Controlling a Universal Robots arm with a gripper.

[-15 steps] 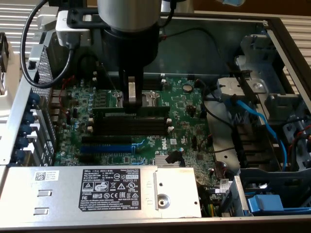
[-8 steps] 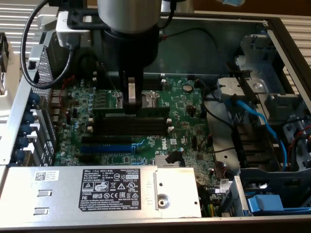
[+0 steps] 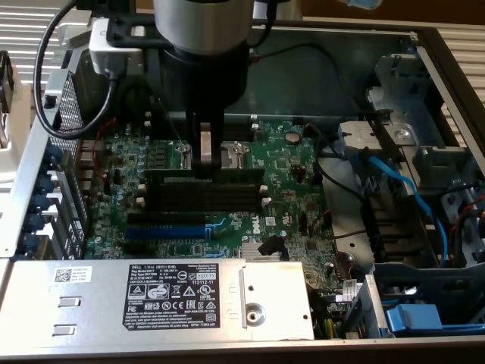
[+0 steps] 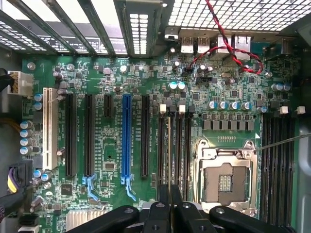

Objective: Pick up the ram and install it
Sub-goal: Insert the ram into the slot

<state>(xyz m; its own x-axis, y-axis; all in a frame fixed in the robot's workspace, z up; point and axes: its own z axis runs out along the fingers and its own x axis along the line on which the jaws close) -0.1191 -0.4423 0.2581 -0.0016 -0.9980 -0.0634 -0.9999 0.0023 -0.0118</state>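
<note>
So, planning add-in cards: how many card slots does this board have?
6, side by side: white slot outermost, two long black slots, short black slot, blue slot, one more long black slot. None looks hidden.

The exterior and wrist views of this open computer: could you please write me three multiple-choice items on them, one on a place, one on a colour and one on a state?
1. Where is the claw?
A) over the black memory slots
B) over the grey power supply
C) outside the case

2. What colour is the slot between the black expansion slots?
A) red
B) blue
C) yellow

3. What state is the claw in?
A) wide open and empty
B) shut on a cable
C) shut on the ram

Key:
1 A, the exterior view shows it down at the slots beside the CPU socket.
2 B, the wrist view shows it blue.
3 C, the thin stick runs edge-on between its fingers.
</note>
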